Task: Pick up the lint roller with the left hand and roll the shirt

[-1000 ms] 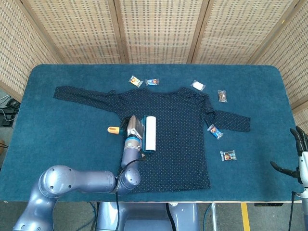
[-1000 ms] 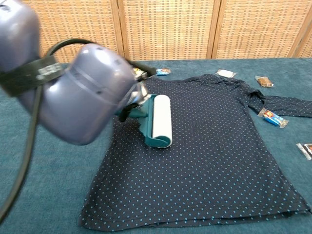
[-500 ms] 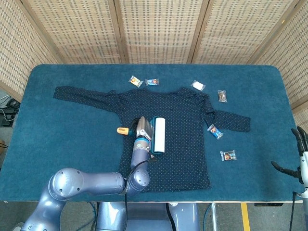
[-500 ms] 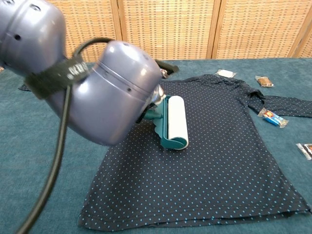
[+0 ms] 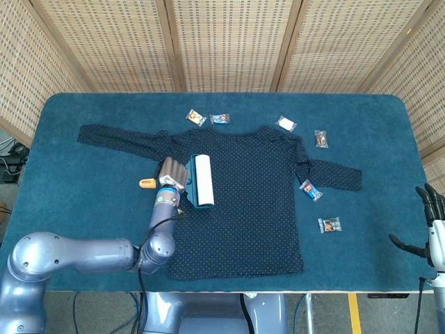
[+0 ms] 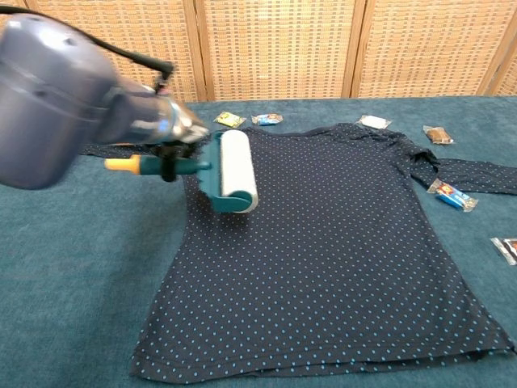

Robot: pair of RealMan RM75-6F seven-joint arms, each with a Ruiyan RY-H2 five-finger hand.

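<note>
Lifting the roller at the shirt's left edge

Presently the left hand [image 5: 172, 175] is wrapped around the handle of the lint roller [image 5: 202, 179], whose orange handle tip pokes out on the hand's far side. The roller's white drum is held just above the navy polka-dot shirt [image 5: 257, 195], left of frame centre, near where the body meets the long sleeve. To roll well, my judgement is to keep the drum flat along its whole length, press lightly so the fabric does not bunch, and run straight overlapping strokes across the torso. Small wrapped snacks [image 5: 310, 189] lie around the collar and right sleeve; strokes should stop short of them. The right hand [image 5: 432, 226] hangs spread and empty at the lower right edge of the bench [image 5: 83, 202].
</note>
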